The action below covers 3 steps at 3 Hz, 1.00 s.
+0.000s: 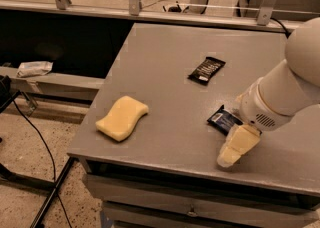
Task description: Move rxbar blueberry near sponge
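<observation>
On the grey table (165, 62), the gripper (228, 157) hangs just beside the rxbar blueberry (223, 119); open or closed, I cannot tell.

The table (165, 62) is plain grey. On it, the sponge (122, 117) is pale yellow, the rxbar blueberry (223, 119) glossy dark blue, and the other bar (206, 70) black with white lettering. The cream-yellow gripper (231, 153) hangs near the table's front edge, below a white arm (285, 92).

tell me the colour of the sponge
Pale yellow, seen in the camera view: the sponge lies front left, the gripper front right by the rxbar blueberry.
</observation>
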Tool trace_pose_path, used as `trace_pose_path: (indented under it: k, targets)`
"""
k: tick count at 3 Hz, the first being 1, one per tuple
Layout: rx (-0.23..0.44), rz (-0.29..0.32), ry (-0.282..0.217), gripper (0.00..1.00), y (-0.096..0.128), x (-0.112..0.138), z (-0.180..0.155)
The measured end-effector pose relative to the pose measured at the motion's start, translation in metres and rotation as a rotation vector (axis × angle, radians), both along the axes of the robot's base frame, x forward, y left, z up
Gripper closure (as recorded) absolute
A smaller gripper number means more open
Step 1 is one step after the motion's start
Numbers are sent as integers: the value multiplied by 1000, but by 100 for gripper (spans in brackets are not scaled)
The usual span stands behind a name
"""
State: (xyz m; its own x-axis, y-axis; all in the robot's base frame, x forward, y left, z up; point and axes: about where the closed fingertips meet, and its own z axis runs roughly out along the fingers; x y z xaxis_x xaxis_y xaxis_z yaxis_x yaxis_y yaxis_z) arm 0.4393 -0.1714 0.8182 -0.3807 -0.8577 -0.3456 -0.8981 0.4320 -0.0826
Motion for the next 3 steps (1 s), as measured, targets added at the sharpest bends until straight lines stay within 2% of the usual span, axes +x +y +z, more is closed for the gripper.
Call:
trace_pose_path:
  k: [2,3]
  targets:
    - [-3,3,-6,47,0,-1,6]
    - [-6,4,-8,78,1,-2,8]
